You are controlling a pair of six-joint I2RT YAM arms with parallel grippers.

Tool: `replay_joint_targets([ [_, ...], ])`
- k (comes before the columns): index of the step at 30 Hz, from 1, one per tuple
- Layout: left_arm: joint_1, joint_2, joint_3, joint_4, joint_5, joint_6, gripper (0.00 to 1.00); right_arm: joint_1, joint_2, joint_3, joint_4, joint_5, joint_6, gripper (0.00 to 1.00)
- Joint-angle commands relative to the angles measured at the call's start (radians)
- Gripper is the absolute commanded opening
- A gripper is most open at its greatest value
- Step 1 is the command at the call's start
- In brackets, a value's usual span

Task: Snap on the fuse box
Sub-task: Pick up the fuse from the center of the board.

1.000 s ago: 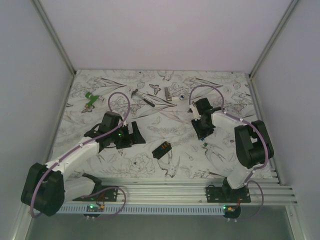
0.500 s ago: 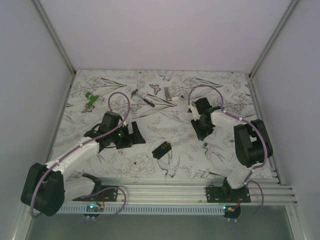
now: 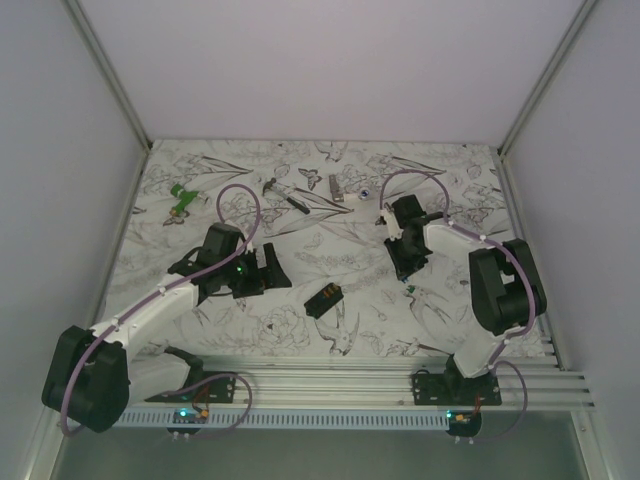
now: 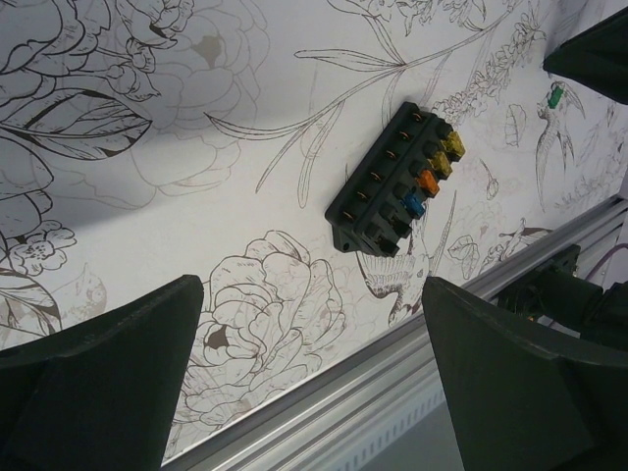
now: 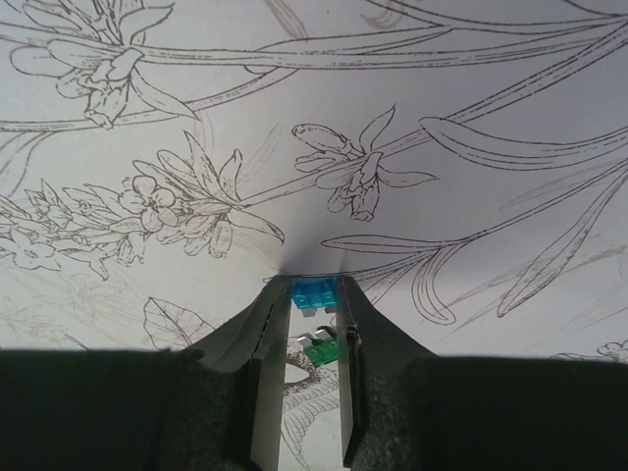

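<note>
Right pincer — blue fuse (at tip)

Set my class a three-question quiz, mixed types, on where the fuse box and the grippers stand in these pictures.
1. True or false: the fuse box lies on the table, held by neither gripper.
2. The right gripper pinches: A) a red fuse, B) a blue fuse, C) a screw?
3. Fill in: the left gripper has its jaws ____.
Key: 1 true; 2 B; 3 open.

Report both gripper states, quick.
Left gripper: open, holding nothing; the fuse box lies apart from it.
Right gripper: shut on a small blue fuse at its fingertips.
</note>
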Motion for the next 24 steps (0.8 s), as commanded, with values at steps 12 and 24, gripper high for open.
replay_joint_targets([
  [12,-0.076,0.033,0.039,0.117,0.002,-0.033,1.0,0.038,-0.139,-0.051,0.211,-0.16,0.392,0.25],
  [24,-0.273,0.102,0.106,0.366,-0.262,-0.012,0.89,0.172,-0.25,-0.083,0.473,-0.225,0.703,0.25],
])
